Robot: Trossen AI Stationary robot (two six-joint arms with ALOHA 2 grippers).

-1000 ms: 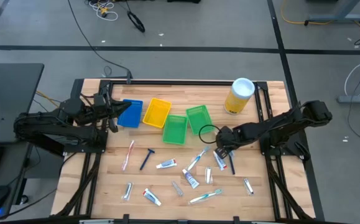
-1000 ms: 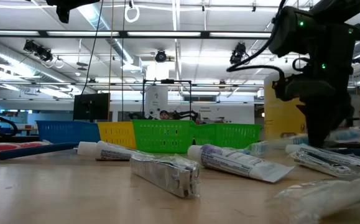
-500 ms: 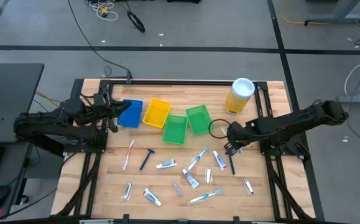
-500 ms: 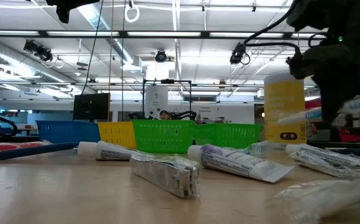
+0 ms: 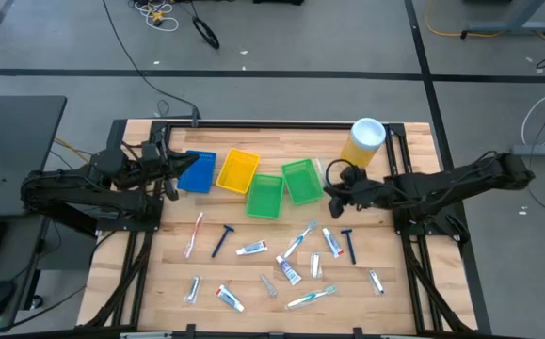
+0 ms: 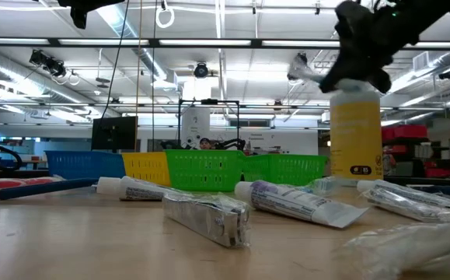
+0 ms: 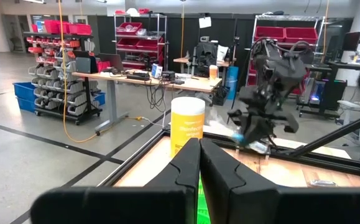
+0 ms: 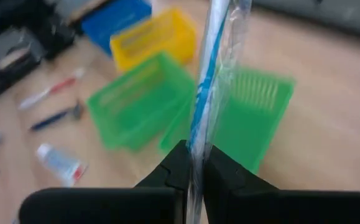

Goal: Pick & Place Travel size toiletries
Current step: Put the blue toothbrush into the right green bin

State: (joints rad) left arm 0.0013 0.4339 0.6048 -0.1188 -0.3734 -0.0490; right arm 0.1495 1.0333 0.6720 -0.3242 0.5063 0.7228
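Note:
My right gripper (image 5: 332,185) hangs above the table beside the right green bin (image 5: 300,179), shut on a blue-and-white toothbrush in a clear wrapper (image 8: 208,74). The low view shows the wrapper's end (image 6: 303,71) high above the table. Other toiletries lie flat on the wood: toothpaste tubes (image 5: 251,249), a red toothbrush (image 5: 195,234), dark blue razors (image 5: 222,240) (image 5: 349,243) and silvery nail clippers in clear wrappers. My left gripper (image 5: 172,169) waits shut at the table's left, by the blue bin (image 5: 197,171). My right gripper pinches the wrapped toothbrush between its two fingers (image 8: 178,163), near one end of the wrapper (image 8: 197,144). The fingers come from the table's right, slanting downward. The toothbrush sticks out ahead of the fingers, along them, lifted clear over the green bins.
A yellow bin (image 5: 237,170) and a second green bin (image 5: 265,196) stand in the row between the blue and the right green one. A tall yellow canister with a white lid (image 5: 363,143) stands at the far right, close behind my right arm.
My right gripper has risen from the table with the wrapped toothbrush and gone toward the far edge, to the right green bin. It has tipped from pointing steeply down to a shallower slant. The toothbrush is now lifted clear.

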